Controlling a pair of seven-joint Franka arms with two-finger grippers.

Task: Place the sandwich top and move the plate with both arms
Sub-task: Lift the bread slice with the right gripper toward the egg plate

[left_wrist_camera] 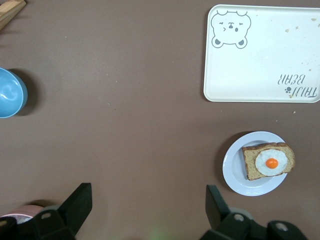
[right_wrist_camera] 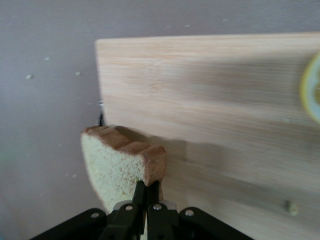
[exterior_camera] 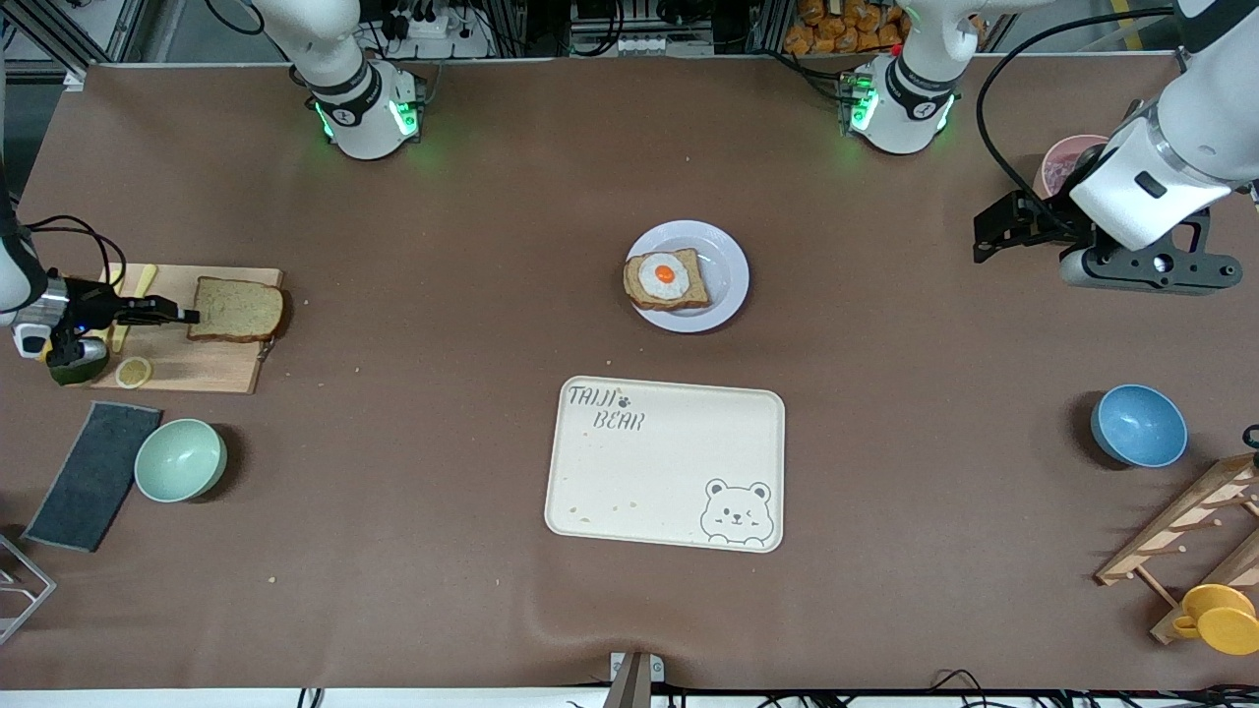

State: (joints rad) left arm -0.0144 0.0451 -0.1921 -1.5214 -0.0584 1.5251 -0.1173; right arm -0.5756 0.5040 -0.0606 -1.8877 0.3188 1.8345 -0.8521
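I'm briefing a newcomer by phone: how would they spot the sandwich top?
Find the wooden cutting board at the right arm's end of the table. The sandwich top is over it, pinched by the right gripper. Unlike the slice on the plate, it has no egg.

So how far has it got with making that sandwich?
Early on. The egg-topped slice already sits on the plate. In hand: the right gripper is shut on the edge of the sandwich top, over the wooden board. The left gripper waits open, holding nothing. Left: putting the top on the egg, then moving the plate with both arms.
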